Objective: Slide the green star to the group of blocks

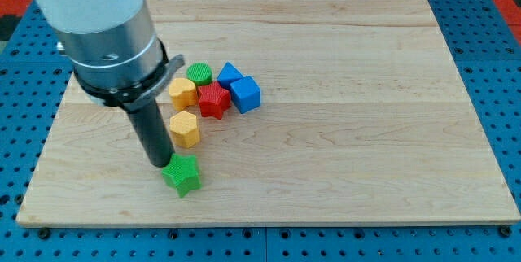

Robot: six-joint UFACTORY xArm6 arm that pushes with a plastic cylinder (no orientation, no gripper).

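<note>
While the wooden worktop [366, 132] lies bare across its whole right half and along its top, everything that matters is crowded toward the view's left, and the green star [182, 174] sits low there, not far from the worktop's bottom edge and with open wood to its right and left. I carry no pincer, so nothing is held; I end in a dark rod, and my tip [159, 164] rests at the star's upper-left corner, touching it or just beside it, I cannot tell which. Above the star, a small gap of bare wood away, stands an orange hexagonal block [185, 128], the nearest member of the group and directly between the star and the rest. Higher up, a second orange block [182, 93] sits close beside a red star-like block [214, 100], with a green cylinder [199, 74] behind them toward the view's top. To the right of those stand two blue blocks, a cube [245, 93] just beside the red one and another blue block [229, 73] behind it, whose shape I cannot make out. My rod and its grey housing [114, 46] cover the wood left of the group. Beyond the worktop's edges a blue perforated surface [496, 50] shows. The star is bright green, ribbed on its sides, with blunt points and a flat top, lying level.
</note>
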